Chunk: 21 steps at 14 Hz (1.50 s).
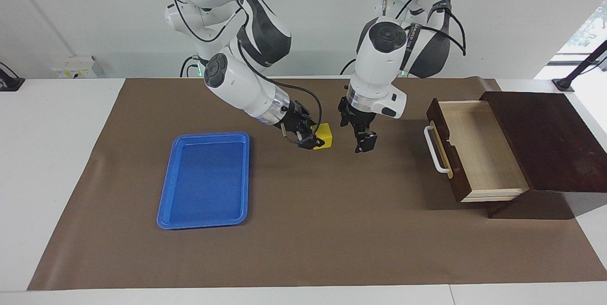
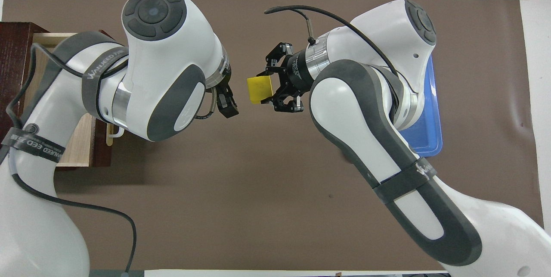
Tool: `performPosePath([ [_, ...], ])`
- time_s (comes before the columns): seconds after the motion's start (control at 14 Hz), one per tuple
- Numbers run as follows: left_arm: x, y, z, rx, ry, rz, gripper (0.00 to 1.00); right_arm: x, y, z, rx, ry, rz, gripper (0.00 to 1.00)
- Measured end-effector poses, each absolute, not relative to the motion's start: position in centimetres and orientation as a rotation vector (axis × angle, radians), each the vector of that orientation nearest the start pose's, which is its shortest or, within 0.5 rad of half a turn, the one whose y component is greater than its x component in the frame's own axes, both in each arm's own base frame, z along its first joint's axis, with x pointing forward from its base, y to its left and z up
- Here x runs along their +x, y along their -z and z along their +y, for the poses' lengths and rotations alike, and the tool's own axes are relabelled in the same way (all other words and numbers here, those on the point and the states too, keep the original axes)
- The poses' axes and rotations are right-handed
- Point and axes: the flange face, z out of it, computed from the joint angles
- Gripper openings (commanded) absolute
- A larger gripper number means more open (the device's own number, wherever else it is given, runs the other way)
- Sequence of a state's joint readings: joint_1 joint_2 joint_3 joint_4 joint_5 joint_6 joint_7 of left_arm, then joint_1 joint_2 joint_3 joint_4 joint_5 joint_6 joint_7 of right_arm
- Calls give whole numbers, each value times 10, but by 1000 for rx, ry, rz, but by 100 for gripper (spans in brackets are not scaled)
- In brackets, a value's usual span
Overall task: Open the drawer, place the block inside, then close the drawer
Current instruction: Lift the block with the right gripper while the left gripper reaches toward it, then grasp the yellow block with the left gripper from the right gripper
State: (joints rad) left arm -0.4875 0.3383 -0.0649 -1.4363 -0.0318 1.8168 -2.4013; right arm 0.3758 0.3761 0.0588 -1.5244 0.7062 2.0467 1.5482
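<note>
My right gripper (image 1: 317,137) is shut on the small yellow block (image 1: 325,134) and holds it in the air over the middle of the brown mat; both also show in the overhead view, the gripper (image 2: 270,87) and the block (image 2: 258,89). My left gripper (image 1: 364,143) hangs open beside the block, on the drawer's side, with a small gap to it; the overhead view shows one fingertip (image 2: 227,107). The drawer (image 1: 479,153) of the dark wooden box (image 1: 545,139) stands pulled out, its pale wood interior empty, white handle (image 1: 435,149) facing the table's middle.
The flat blue tray (image 1: 204,177) lies empty on the mat toward the right arm's end of the table; the right arm hides part of it in the overhead view (image 2: 430,135). The brown mat (image 1: 332,229) covers most of the white table.
</note>
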Motion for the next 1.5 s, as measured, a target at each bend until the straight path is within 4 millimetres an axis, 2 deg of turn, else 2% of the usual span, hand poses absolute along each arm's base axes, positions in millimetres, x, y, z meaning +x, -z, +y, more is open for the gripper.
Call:
performPosePath([
  [0.21,564,-514,-366,1794,72,2465,100,612,-471,319,-1971,-650,1669,0],
  [0.57,542,-513,-399,1846,76,2428,100,610,-472,324,-1979,-651,1662,0],
  [0.71,539,-512,-402,1853,75,2425,82,610,-472,323,-1978,-650,1663,0],
  [0.93,541,-507,-398,1851,66,2438,81,611,-471,321,-1975,-649,1667,0],
  [1.0,542,-506,-397,1851,63,2442,77,612,-471,321,-1975,-648,1667,0],
  [1.07,542,-505,-396,1851,61,2445,53,612,-471,320,-1974,-648,1668,0],
  [1.14,542,-505,-396,1850,58,2444,47,612,-471,320,-1974,-649,1670,0],
  [1.21,543,-505,-396,1849,58,2444,45,612,-471,319,-1974,-649,1670,0],
  [1.29,544,-505,-395,1844,52,2439,30,612,-470,319,-1976,-653,1672,0],
  [1.36,545,-506,-394,1848,45,2427,25,612,-469,318,-1978,-656,1673,0],
  [1.5,546,-507,-395,1841,44,2418,7,613,-471,316,-1977,-650,1671,0],
])
